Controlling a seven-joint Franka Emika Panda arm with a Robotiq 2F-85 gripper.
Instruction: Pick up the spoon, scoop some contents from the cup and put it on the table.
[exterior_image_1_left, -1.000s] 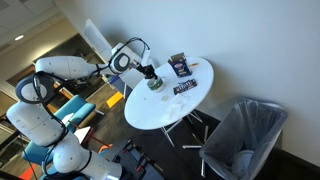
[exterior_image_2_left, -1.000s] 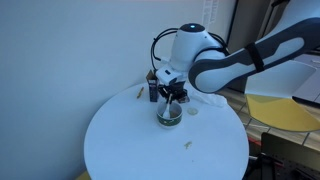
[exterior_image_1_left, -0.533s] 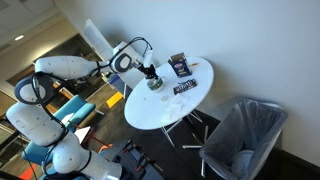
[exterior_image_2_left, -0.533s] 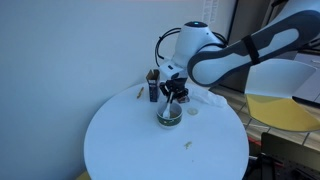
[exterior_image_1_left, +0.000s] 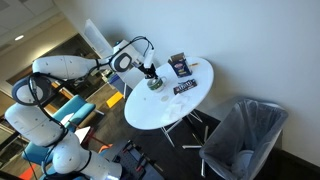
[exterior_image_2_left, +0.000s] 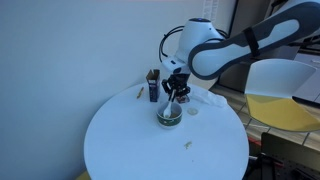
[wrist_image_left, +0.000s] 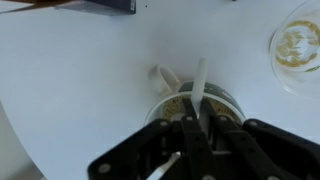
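The small pale cup (exterior_image_2_left: 169, 114) stands near the far side of the round white table (exterior_image_2_left: 125, 145). It also shows in an exterior view (exterior_image_1_left: 157, 86). My gripper (exterior_image_2_left: 177, 93) hangs straight over it, fingers pointing down into its mouth. In the wrist view the gripper (wrist_image_left: 193, 125) is shut on the thin white spoon (wrist_image_left: 199, 78). The spoon's handle runs up between the fingers over the cup (wrist_image_left: 172, 103), which holds brownish contents. The spoon's bowl is hidden by the fingers.
An upright dark box (exterior_image_1_left: 180, 65) and a flat dark packet (exterior_image_1_left: 186, 87) lie beyond the cup. A second round dish with crumbs (wrist_image_left: 297, 45) sits nearby. A few crumbs (exterior_image_2_left: 186, 145) lie on the table. A dark trash bin (exterior_image_1_left: 245, 135) stands beside the table.
The arm has shifted slightly and the gripper has lifted a little above the cup. The cup, the box and the packet have not moved.
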